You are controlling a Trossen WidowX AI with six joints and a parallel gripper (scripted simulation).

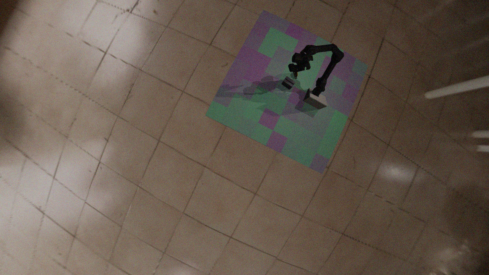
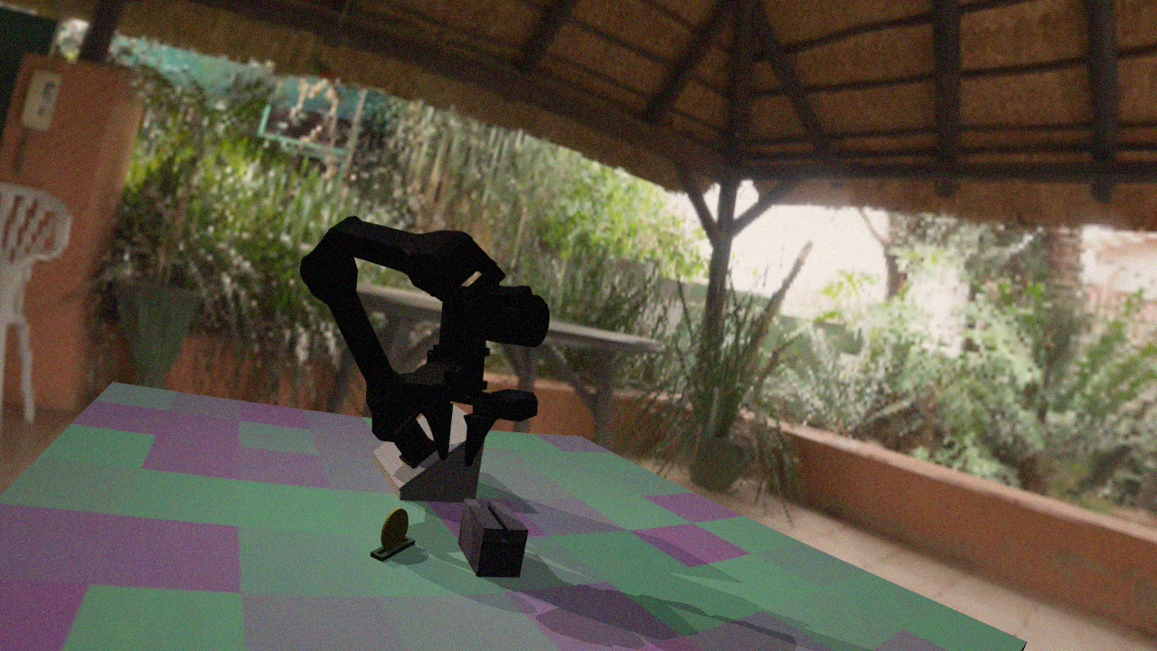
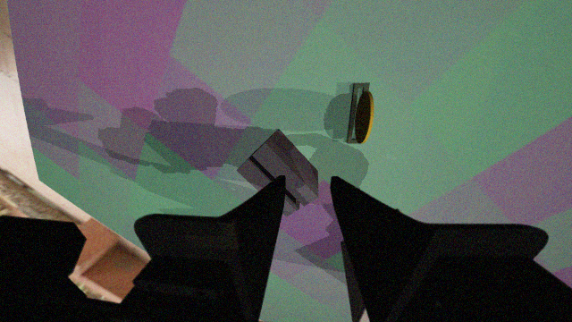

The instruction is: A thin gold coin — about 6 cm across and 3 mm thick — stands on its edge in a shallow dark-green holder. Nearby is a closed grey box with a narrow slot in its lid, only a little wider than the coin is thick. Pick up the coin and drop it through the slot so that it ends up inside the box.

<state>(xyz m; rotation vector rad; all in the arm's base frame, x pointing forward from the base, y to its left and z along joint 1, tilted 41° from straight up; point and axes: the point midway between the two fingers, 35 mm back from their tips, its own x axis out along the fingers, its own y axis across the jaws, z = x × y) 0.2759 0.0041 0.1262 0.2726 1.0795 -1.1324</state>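
- One black arm (image 2: 380, 267) rises from a wedge-shaped base (image 2: 437, 483) on a green and purple checked mat (image 2: 202, 494) and folds forward, so its gripper (image 2: 459, 441) hangs in the air, pointing down.
- Two dark fingers fill the lower part of the wrist view with a modest gap between them; the gripper (image 3: 307, 181) is partly closed and nothing sits in that gap.
- Standing on its edge in the dark holder (image 2: 392, 550), the gold coin (image 2: 394, 526) is upright and apart from the gripper.
- From the wrist view, the coin (image 3: 365, 117) appears nearly edge-on, in its holder (image 3: 354, 112), up and to the right of the fingertips.
- Just beside the coin and holder, on their right in the side view, sits the grey box (image 2: 493, 546), not touching them.
- Its lid carries a narrow dark slot (image 2: 496, 515) running along the top.
- Seen from the wrist, the box (image 3: 279, 166) lies right past the fingertips, partly covered by the left one, with the slot (image 3: 264, 172) showing as a dark line.
- From overhead, the arm (image 1: 328, 65) bends over the mat (image 1: 246, 116) and the box (image 1: 288, 82) lies below the gripper (image 1: 294, 73); the coin is too small to make out there.
- Shadows of the arm fall across the mat to the left of the box.
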